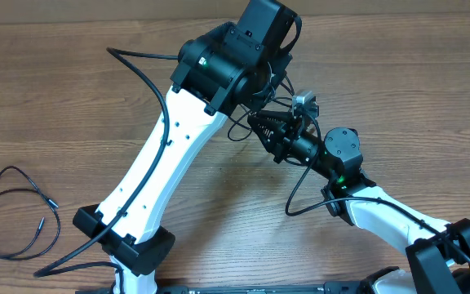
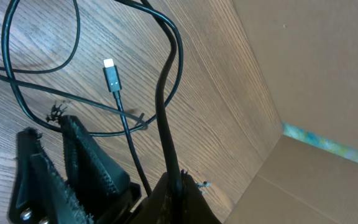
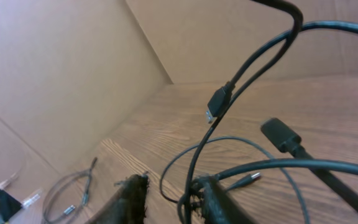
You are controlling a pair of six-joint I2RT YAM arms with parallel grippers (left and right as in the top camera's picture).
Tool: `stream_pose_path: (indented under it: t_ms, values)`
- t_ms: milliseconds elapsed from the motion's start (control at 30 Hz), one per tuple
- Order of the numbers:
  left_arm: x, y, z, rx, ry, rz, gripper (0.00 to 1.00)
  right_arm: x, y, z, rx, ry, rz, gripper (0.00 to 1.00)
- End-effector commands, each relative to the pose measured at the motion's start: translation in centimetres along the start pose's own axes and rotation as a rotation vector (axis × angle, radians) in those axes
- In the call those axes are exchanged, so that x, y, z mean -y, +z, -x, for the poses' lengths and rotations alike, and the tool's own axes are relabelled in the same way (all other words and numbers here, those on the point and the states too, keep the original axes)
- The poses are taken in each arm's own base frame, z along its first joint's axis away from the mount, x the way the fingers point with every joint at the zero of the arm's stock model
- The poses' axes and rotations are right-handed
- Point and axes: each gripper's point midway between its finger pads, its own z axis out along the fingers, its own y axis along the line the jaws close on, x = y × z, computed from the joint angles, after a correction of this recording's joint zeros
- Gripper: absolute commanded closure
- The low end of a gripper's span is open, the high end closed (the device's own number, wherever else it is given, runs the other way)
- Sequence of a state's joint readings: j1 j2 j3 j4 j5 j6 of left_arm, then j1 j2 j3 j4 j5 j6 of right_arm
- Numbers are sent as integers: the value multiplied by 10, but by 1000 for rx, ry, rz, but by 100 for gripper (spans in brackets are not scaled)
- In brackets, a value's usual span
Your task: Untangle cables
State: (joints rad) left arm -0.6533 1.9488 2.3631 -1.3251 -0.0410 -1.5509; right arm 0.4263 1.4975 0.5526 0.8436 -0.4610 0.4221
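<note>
Overhead: wood-grain table, black cable tangle bunched right of centre, between the two arms. At its upper edge, hidden under the wrist housing, the left gripper; from the left wrist view, pressed together beside a thick black cable rising past the fingertips and curving into a loop. Just below the tangle, the right gripper, reaching in from the lower right; from the right wrist view, fingers spread, thin strands threading the gap. Beside the thick cable, against the wood, a USB-C plug with pale tip. Dangling in mid-air, a dark USB plug; lower, a chunky black connector. Far left, well apart, a separate thin cable in loose loops. Beyond the table edge, cardboard wall with a teal strip. Markings on the plugs too small to make out.
</note>
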Motion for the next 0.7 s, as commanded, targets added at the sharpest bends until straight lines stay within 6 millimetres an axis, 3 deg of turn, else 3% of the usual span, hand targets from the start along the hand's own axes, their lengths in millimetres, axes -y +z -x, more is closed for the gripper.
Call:
stream_pose_path:
  t_ms: [0, 100, 167, 300, 500, 667]
  values:
    - [2, 1, -3, -11, -20, -1, 96, -2, 2, 4, 12, -5, 2, 81]
    - [2, 1, -8, -44, -22, -2, 96, -1, 2, 5, 14, -5, -3, 79]
    - [2, 1, -8, -42, -27, -1, 96, -1, 2, 5, 14, -4, -5, 57]
    - [2, 1, 2, 13, -50, -2, 96, 3, 2, -3, -15, 14, -21, 30]
    - [1, 1, 12, 70, -137, -5, 95, 15, 1, -20, -76, 74, -73, 25]
    - [1, 1, 14, 75, -161, -6, 96, 37, -2, -22, -66, 88, -194, 21]
